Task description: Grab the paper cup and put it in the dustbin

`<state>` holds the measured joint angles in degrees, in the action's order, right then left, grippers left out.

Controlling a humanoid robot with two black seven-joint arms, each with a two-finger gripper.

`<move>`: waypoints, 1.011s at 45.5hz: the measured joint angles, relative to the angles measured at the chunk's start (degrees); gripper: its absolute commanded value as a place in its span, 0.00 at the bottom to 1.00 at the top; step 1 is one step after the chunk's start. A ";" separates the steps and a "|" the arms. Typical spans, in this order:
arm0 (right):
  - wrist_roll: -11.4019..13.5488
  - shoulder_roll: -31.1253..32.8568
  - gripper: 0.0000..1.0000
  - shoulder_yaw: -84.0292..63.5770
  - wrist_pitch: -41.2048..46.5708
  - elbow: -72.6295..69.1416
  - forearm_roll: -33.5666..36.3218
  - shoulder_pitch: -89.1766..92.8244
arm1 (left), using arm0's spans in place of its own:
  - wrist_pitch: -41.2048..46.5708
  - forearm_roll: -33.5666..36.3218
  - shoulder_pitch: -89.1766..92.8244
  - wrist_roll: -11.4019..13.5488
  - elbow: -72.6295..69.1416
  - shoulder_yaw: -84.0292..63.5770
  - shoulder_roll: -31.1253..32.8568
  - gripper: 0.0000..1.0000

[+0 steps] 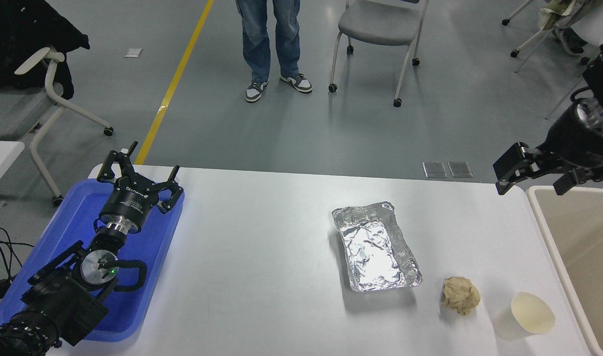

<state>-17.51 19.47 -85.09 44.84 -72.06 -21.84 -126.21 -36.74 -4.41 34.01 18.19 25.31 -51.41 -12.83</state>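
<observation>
table (262, 277): white, carries everything below except the bin.
bin (553, 247): beige, pale rim, at the table's right edge, partly cut off by the frame.
tray (148, 247): blue, at the table's left end.
left arm: parked at lower left over the tray, left gripper (138, 178) with fingers spread wide, nothing in it.
right arm: enters from the right edge, high up.
right gripper (536, 173): jaws parted wide, empty, in the air over the table's far right corner, just beside the bin's far left corner.
foil tray (375, 244): silver, crinkled, right of table centre.
paper ball (460, 295): tan, crumpled, near the foil tray's near right corner.
cup (526, 315): white, cream inside, upright with its mouth facing up, at the table's near right corner, just right of the paper ball and near the bin's rim.
cup vs right gripper: well apart, cup lies toward the camera from the gripper, not touching it.
person (272, 44): legs only, jeans and sneakers, standing on the floor beyond the table.
</observation>
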 measured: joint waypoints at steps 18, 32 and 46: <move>0.33 0.20 1.00 0.23 0.13 0.21 -0.01 -1.21 | 0.00 -0.03 0.00 0.00 0.00 -0.01 0.00 1.00; 0.52 6.29 1.00 -2.46 0.16 0.57 -1.60 3.03 | 0.00 0.01 0.00 0.00 0.01 -0.01 0.00 1.00; 0.58 13.30 1.00 -4.31 0.16 0.81 -2.45 11.51 | 0.00 0.00 -0.06 0.00 0.00 0.03 0.00 1.00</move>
<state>-16.93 32.76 -89.40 45.00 -71.25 -24.29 -114.70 -36.74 -4.41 33.96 18.19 25.31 -51.38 -12.83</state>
